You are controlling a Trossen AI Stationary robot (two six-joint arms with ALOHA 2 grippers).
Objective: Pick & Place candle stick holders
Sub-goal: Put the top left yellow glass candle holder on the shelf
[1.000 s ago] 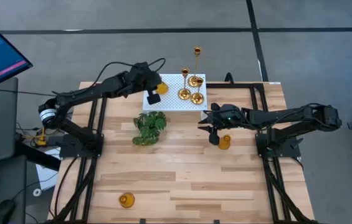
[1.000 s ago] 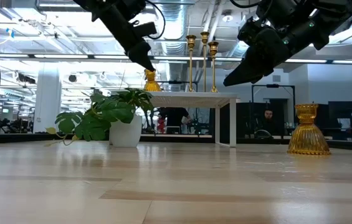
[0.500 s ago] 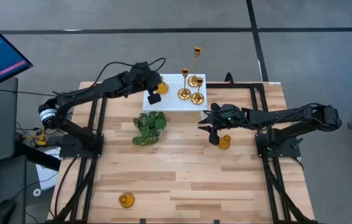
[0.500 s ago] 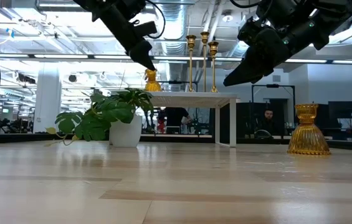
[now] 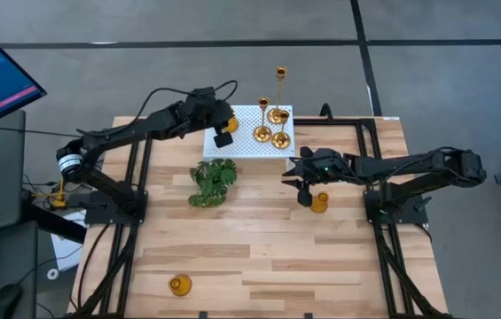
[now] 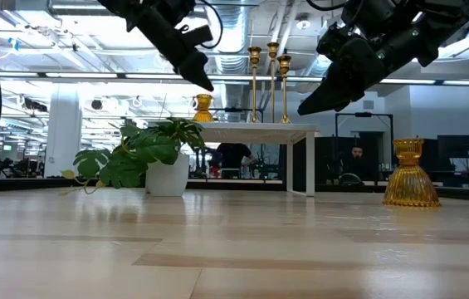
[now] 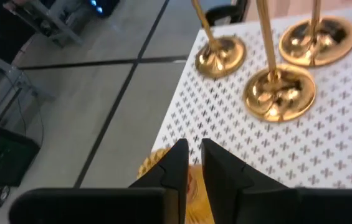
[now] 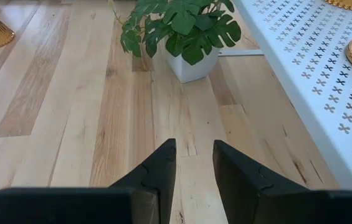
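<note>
Your left gripper [image 5: 224, 137] hangs over the left end of the white platform [image 5: 248, 147], at about 11 o'clock from the table's middle; its fingers [image 7: 177, 163] stand a narrow slit apart and hold nothing. The short gold holder [image 6: 203, 108] stands upright on the platform just under and behind the fingertips, clear of them in the low view; in the left wrist view it shows as a gold patch [image 7: 151, 167] beside the fingers. The platform also carries three tall holders [image 5: 275, 113] on round bases [image 7: 280, 93], grouped at its right end, at about 3 o'clock from your left gripper. The potted plant [image 5: 212, 182] sits on the table at 6 o'clock from the platform's left end. Your right gripper [image 5: 304, 198] hovers over bare wood at 5 o'clock from the platform, fingers [image 8: 156, 169] partly open with only table between them. A squat cone-shaped holder [image 5: 320, 203] stands on the table just beside it, at about 3 o'clock, apart from the fingers. Another squat holder [image 5: 179, 285] stands well away, near the table's front edge at 7 o'clock.
</note>
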